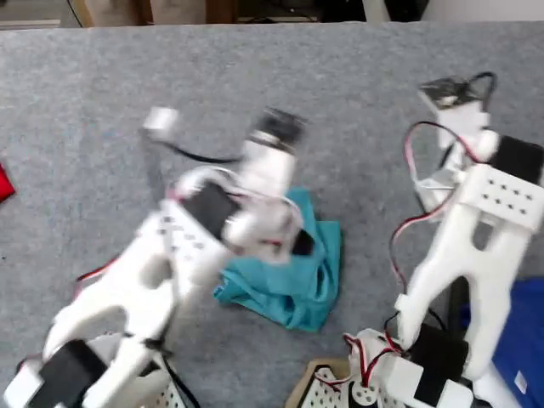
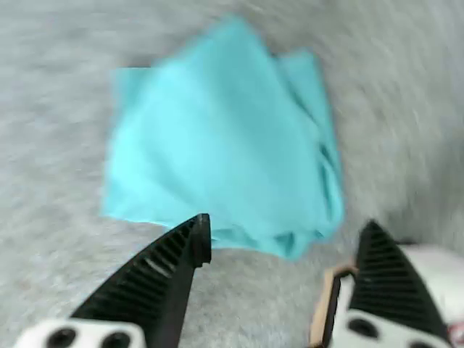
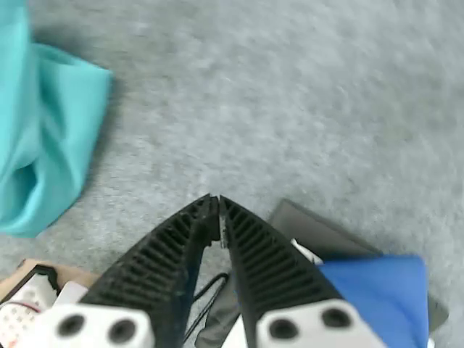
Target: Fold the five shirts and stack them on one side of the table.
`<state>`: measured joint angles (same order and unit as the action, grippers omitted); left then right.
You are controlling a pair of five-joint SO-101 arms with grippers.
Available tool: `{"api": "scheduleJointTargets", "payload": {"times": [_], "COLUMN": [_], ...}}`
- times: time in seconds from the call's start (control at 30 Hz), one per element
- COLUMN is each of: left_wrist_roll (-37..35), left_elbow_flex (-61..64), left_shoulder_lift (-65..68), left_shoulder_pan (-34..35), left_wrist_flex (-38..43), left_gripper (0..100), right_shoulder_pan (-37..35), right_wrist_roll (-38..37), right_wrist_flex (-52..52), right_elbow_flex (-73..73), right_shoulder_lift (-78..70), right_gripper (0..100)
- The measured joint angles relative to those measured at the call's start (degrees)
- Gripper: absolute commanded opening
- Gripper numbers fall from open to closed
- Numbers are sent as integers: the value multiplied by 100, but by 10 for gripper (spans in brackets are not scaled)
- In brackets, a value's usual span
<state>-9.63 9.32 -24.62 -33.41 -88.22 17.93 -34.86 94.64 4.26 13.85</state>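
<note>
Currently: blue fabric (image 3: 377, 290) at near right table edge, beside right arm | right gripper (image 3: 217, 199) fingers pressed together, above grey table (image 3: 290, 87) | left gripper (image 2: 286, 221) fingers spread wide, hovering over teal shirt (image 2: 217, 138) | teal shirt loosely folded, near table centre.

— Type of premises?
— Robotics lab bench. Grey felt-covered table (image 1: 85, 102); at it, white left arm (image 1: 153, 263) and right arm (image 1: 480, 246), bare red wiring (image 1: 396, 255); wooden furniture legs (image 1: 219, 8) beyond its far edge.
</note>
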Motion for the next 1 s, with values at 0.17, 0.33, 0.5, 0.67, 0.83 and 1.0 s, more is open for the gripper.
{"api": "scheduleJointTargets", "payload": {"times": [0.17,0.33,0.5,0.67,0.83,1.0], "left_wrist_roll": [229,818,1407,1723,1741,1741], "left_elbow_flex": [0,457,1591,2479,3042,3684], "left_shoulder_lift": [-1020,-2066,-2796,-3393,-3965,-4396], "left_shoulder_pan": [1767,4404,6760,7763,8273,9002], "left_wrist_flex": [-281,-290,-290,-290,-149,422], "left_gripper": [352,353,353,353,353,353], "right_shoulder_pan": [-1415,-3367,-4879,-5565,-6242,-6488], "right_wrist_roll": [299,677,879,1073,1125,1125], "right_wrist_flex": [35,316,571,615,659,659], "right_elbow_flex": [0,-484,-1327,-2242,-3024,-3103], "right_shoulder_lift": [0,-246,-1354,-2831,-3886,-4431], "right_gripper": [115,114,114,114,113,113]}}
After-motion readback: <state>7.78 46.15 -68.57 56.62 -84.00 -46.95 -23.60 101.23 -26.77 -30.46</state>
